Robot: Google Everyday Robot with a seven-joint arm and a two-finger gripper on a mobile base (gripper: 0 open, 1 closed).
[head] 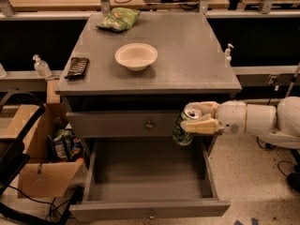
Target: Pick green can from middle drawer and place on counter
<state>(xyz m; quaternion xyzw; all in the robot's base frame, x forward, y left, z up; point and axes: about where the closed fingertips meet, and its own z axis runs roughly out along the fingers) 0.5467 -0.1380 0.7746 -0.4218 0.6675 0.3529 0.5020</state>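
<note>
Grey wood forms the middle drawer (145,175), standing open below the front edge of the counter (187,55). Just under the counter's front right corner, the gripper (190,117) is clamped on the green can (180,134), which is held tilted in the air above the drawer's right side, clear of its floor. Farther back, a white bowl (136,55) sits near the counter's middle, a dark flat bar (76,67) lies at the left edge, and a light-green snack bag (118,18) lies by the far edge, toward the left corner.
</note>
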